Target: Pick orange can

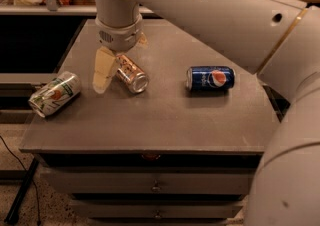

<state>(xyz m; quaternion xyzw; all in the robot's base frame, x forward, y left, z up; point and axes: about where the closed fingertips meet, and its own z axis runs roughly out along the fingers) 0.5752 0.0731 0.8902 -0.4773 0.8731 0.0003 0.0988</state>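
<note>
Gripper low over the table, claw spread wide astride the toppled orange can, ready to clamp.

The gripper, hanging low over the table's back left with fingers spread, is hiding the orange can's far end behind its near finger. Its far finger is sitting mostly hidden behind the wrist. The arm is running off the right edge.
</note>
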